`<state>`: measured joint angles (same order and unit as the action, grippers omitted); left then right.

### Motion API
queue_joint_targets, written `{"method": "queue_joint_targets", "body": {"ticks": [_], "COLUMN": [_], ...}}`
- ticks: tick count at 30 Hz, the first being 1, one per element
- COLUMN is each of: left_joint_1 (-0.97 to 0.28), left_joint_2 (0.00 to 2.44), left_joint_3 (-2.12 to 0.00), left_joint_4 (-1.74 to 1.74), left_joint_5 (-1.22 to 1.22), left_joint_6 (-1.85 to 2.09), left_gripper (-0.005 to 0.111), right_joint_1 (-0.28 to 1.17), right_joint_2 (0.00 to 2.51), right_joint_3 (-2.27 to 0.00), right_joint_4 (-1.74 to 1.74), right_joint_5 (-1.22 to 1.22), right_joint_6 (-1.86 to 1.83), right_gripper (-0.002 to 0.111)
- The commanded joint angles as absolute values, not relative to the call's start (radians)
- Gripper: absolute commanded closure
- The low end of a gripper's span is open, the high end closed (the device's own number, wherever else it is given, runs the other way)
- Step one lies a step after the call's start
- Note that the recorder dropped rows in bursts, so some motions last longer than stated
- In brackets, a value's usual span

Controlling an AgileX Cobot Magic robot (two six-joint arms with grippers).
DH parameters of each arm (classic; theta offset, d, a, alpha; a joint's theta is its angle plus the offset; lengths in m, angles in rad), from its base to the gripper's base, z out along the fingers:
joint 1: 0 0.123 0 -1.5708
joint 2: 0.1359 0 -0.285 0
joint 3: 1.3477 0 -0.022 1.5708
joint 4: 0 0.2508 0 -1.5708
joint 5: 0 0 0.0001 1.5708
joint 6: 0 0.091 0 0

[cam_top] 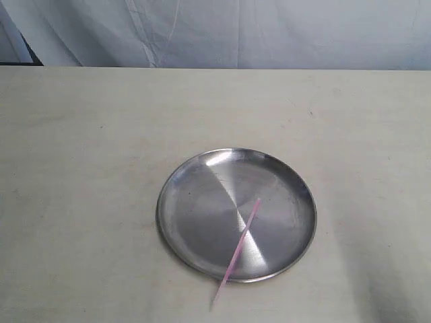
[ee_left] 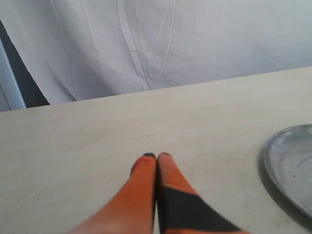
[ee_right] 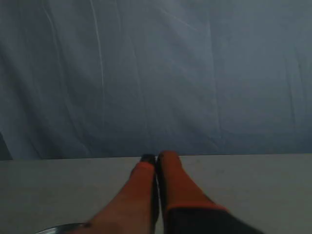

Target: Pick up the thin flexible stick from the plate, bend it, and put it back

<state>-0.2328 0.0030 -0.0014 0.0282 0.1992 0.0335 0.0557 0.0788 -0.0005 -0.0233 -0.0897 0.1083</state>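
A pale cream table (cam_top: pixel 81 168) fills most of the scene, and behind its far edge hangs a wrinkled whitish cloth (cam_top: pixel 236 33). The plate (cam_top: pixel 202 202), round, shallow and shiny silver, sits on the table a little right of the middle and toward the near side in the exterior view. The thin flexible stick (cam_top: pixel 241 241), pale pink and straight, lies slanted across the near right part of the plate. Its upper end rests on the plate's brushed floor right of the centre. Its lower end crosses the near rim and juts out over the table. Nothing touches the stick. In the left wrist view the left tool (ee_left: pixel 157 156) hangs above bare table, its orange, black-tipped fingers (ee_left: pixel 141 190) pressed together with nothing between them; an arc of the plate's rim shows in that view, well apart from the tips. In the right wrist view the right tool (ee_right: pixel 156 157) is likewise closed and empty, pointing toward the cloth, with only a thin sliver of the plate's rim visible beside it.
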Motion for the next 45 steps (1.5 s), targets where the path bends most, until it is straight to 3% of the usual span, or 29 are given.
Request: {"method": "queue_joint_targets", "body": {"ticks": [1, 9, 12, 16, 21, 26, 35, 40, 42, 45], "left_joint_1": [-0.242, -0.242, -0.242, -0.242, -0.242, -0.242, -0.242, -0.282, -0.363, -0.462], "left_joint_2": [0.0, 0.0, 0.0, 0.02, 0.269, 0.625, 1.045, 1.2, 1.266, 1.343], "left_joint_3": [0.0, 0.0, -0.011, -0.185, -0.474, -0.716, -0.858, -0.858, -0.858, -0.858], "left_joint_4": [-0.146, -0.821, -0.83, -0.61, -0.376, -0.464, -0.755, -0.881, -0.884, -0.884], "left_joint_5": [0.084, -0.111, -0.116, -0.009, 0.298, 0.631, 0.724, 0.811, 0.804, 0.759], "left_joint_6": [0.0, -0.131, -0.131, -0.128, -0.088, 0.222, 0.646, 0.809, 0.815, 0.849], "left_gripper": [0.106, 0.106, 0.106, 0.107, 0.107, 0.107, 0.107, 0.091, 0.071, 0.052], "right_joint_1": [0.06, 0.06, 0.06, 0.06, 0.06, 0.06, 0.06, 0.06, 0.06, 0.06], "right_joint_2": [0.084, 0.084, 0.084, 0.084, 0.084, 0.084, 0.084, 0.084, 0.084, 0.084], "right_joint_3": [0.0, 0.0, 0.0, 0.0, 0.0, 0.0, 0.0, 0.0, 0.0, 0.0], "right_joint_4": [-0.024, -0.024, -0.024, -0.024, -0.024, -0.024, -0.024, -0.024, -0.024, -0.024], "right_joint_5": [-0.095, -0.095, -0.095, -0.095, -0.095, -0.095, -0.095, -0.095, -0.095, -0.095], "right_joint_6": [0.106, 0.106, 0.106, 0.106, 0.106, 0.106, 0.106, 0.106, 0.106, 0.106], "right_gripper": [0.104, 0.104, 0.104, 0.104, 0.104, 0.104, 0.104, 0.104, 0.104, 0.104]}}
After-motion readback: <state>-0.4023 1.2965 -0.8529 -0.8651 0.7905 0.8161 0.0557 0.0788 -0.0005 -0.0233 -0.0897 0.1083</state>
